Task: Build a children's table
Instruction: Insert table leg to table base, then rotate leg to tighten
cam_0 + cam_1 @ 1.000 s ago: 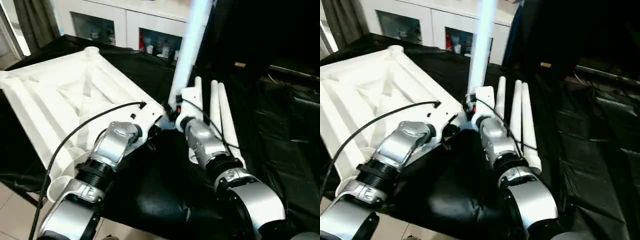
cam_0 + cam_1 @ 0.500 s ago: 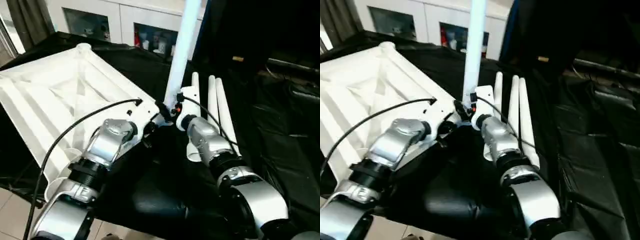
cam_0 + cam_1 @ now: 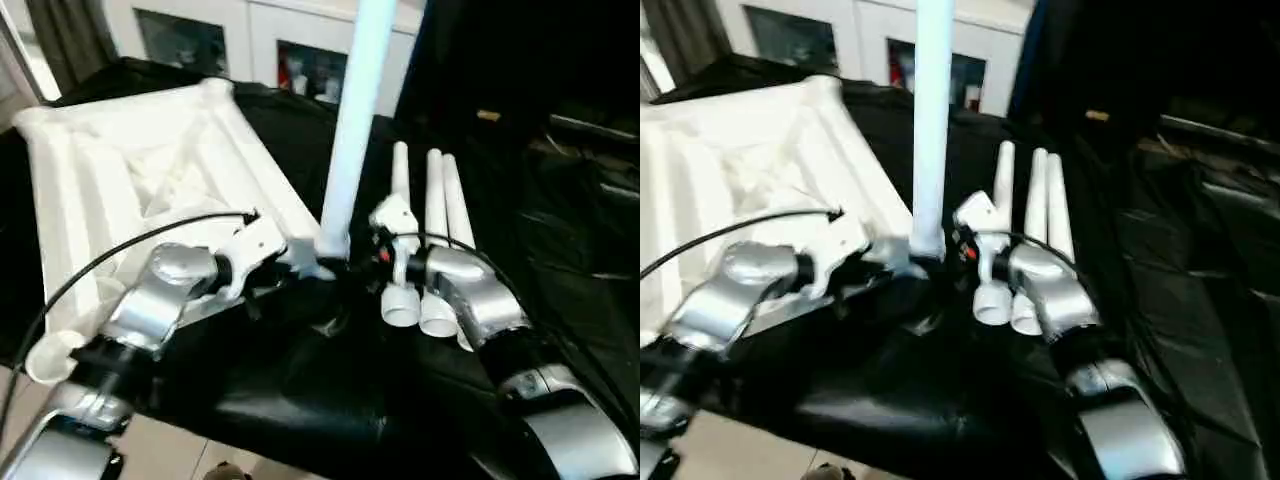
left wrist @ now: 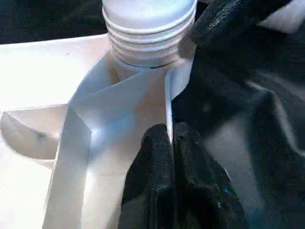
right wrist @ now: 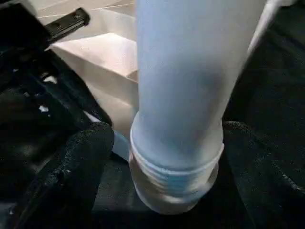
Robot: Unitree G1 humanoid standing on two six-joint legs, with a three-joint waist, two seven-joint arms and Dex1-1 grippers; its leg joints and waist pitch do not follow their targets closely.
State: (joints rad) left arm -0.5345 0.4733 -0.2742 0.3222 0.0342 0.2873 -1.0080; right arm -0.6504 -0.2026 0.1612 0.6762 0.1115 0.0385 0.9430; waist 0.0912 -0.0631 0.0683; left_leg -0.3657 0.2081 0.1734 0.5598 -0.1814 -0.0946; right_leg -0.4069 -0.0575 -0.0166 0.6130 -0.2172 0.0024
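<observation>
Viewing, by size: I list the tabletop (image 3: pixel 130 170), ribbed side up on the black cloth (image 3: pixel 300 380); one leg (image 3: pixel 355 110) upright in its near corner socket; three legs (image 3: pixel 430 230) lying beside. My left gripper (image 4: pixel 164 157) is pinched on the tabletop's rim; my right gripper (image 5: pixel 167 157) straddles the upright leg's base, jaws apart.

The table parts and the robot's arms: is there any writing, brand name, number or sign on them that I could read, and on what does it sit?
No readable text anywhere.
Tabletop: plain white ribs, no label.
Upright leg and lying legs: bare white plastic.
Left gripper and right gripper: plain black fingers, no markings.
Items behind the cabinet glass: too blurred to read.
</observation>
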